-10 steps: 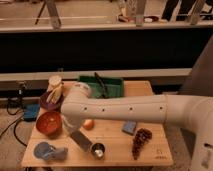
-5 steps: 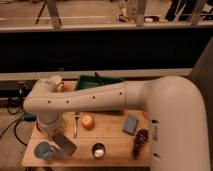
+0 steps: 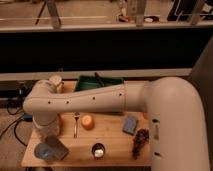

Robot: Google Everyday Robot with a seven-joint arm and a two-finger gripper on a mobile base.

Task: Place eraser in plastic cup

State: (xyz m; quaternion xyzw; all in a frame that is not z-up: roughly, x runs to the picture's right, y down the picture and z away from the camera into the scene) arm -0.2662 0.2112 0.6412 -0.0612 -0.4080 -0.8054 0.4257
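The hand (image 3: 56,148) has swung in from the right of the plastic cup (image 3: 43,152) and now overlaps its right rim. It is clamped shut; the eraser may be pinched inside, though that is unclear. Release looks near.

Small wooden table (image 3: 112,136) stands before a wide dark panel (image 3: 110,50), with a pale rail (image 3: 125,75) along its foot. Beyond is a lighter floor with metal stand legs (image 3: 52,14). Cables (image 3: 12,107) lie left. Dim warm light.
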